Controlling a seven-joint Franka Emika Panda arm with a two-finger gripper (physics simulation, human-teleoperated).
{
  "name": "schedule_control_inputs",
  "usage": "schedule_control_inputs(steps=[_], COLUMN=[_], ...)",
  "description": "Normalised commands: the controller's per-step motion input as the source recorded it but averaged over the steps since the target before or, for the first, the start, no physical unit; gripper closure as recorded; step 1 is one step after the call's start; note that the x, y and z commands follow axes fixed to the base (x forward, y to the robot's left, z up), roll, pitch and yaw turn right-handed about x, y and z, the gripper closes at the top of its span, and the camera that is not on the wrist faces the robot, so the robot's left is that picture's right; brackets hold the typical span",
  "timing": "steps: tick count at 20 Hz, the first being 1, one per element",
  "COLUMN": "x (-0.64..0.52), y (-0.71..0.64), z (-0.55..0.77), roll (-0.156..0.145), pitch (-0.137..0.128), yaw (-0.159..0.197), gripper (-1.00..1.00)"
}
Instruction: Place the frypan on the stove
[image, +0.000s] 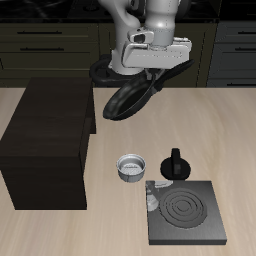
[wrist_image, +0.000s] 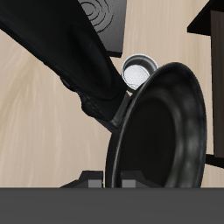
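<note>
While the gripper (image: 140, 72) hung above the table, jaws clamped on the one round black frypan (image: 128, 97), one dark grey coil-ringed stove (image: 184, 212) lay near the front edge; no writing was legible.

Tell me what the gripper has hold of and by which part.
The gripper holds the frypan by its rim near the handle, lifted above the table with the pan hanging tilted.

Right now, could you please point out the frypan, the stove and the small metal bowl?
frypan (image: 125, 98), exterior view, pan's underside.
stove (image: 186, 211), exterior view, coil rings.
small metal bowl (image: 131, 167), exterior view, bowl's inside.
</note>
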Motion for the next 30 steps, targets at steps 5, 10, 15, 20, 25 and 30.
schedule_control_inputs(steps=[5, 10, 15, 20, 25, 30], x=[0.43, 0.59, 0.32, 0.57, 0.43, 0.50], y=[0.10, 0.12, 0.08, 0.18, 0.14, 0.21], z=[0.11, 0.03, 0.05, 0.05, 0.00, -0.07], roll=[-0.001, -0.034, -0.005, 0.009, 0.017, 0.032], pitch=[-0.011, 0.016, -0.029, 0.012, 0.001, 0.001], yaw=[-0.008, -0.012, -0.005, -0.010, 0.002, 0.027], gripper=[1.00, 1.00, 1.00, 1.00, 1.00, 1.00])
